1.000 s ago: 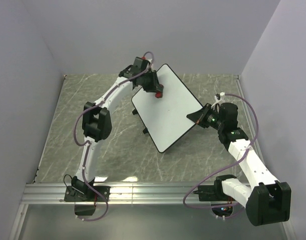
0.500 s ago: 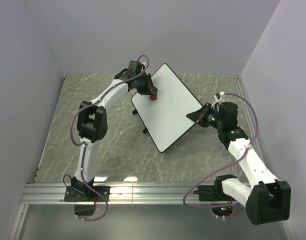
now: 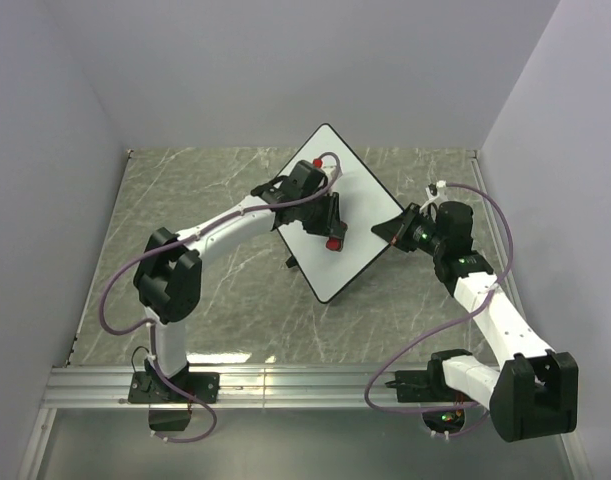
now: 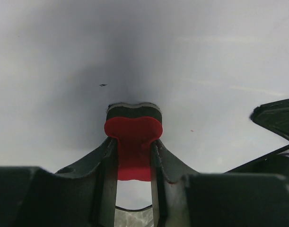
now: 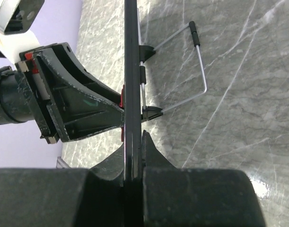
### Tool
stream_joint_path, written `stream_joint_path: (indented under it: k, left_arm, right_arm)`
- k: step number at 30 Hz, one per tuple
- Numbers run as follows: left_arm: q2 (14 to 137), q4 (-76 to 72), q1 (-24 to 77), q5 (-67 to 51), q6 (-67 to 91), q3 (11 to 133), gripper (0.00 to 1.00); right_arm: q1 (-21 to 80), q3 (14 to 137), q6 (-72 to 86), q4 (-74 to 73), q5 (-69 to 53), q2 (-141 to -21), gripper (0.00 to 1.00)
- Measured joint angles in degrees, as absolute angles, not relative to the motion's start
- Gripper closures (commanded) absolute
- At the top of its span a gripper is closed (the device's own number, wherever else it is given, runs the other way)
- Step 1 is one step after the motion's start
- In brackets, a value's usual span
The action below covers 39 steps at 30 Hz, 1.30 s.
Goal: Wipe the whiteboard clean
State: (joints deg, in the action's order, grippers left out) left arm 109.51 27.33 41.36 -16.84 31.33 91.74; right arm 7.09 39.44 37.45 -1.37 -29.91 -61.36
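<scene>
hidden: whiteboard [image 3: 370, 200] corner under left arm [image 3: 230, 225]; one speck [image 4: 102, 85] ahead of eraser [image 4: 133, 142]
left jaws: clamped on eraser, touching board
right jaws: clenched on board edge

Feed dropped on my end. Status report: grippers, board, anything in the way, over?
Left gripper shut on eraser, eraser on whiteboard. Right gripper shut on whiteboard's edge. Whiteboard mostly clean, one small speck. Nothing seen blocking.
</scene>
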Motion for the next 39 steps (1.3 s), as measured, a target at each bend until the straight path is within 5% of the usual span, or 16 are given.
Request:
stream_joint_path:
  k: [9, 17, 25, 30, 34, 39]
  left_arm:
    - [110.85, 31.03, 39.64, -17.23, 33.34, 95.39, 1.00]
    - [110.21, 32.53, 28.21, -14.48, 32.97, 90.85, 1.00]
    - [96.57, 36.91, 26.81, -4.49, 31.07, 89.80, 1.00]
    - [87.55, 36.80, 25.76, 4.89, 31.59, 79.66, 0.79]
    - [87.20, 37.30, 22.87, 8.23, 34.02, 66.06, 0.45]
    - [87.39, 38.89, 22.00, 9.43, 36.88, 57.30, 0.39]
  right_arm:
    - [7.22, 39.57, 37.47, -0.71, -30.02, -61.63, 1.00]
    - [7.44, 39.40, 36.95, -2.98, -29.76, -59.00, 1.00]
    - [7.49, 39.40, 36.75, -3.46, -29.67, -58.59, 1.00]
    - [7.49, 39.40, 36.73, -3.42, -29.69, -58.59, 1.00]
    - [7.51, 39.20, 36.51, -3.44, -29.74, -58.24, 1.00]
    - [7.51, 37.89, 36.40, -3.25, -29.67, -56.73, 1.00]
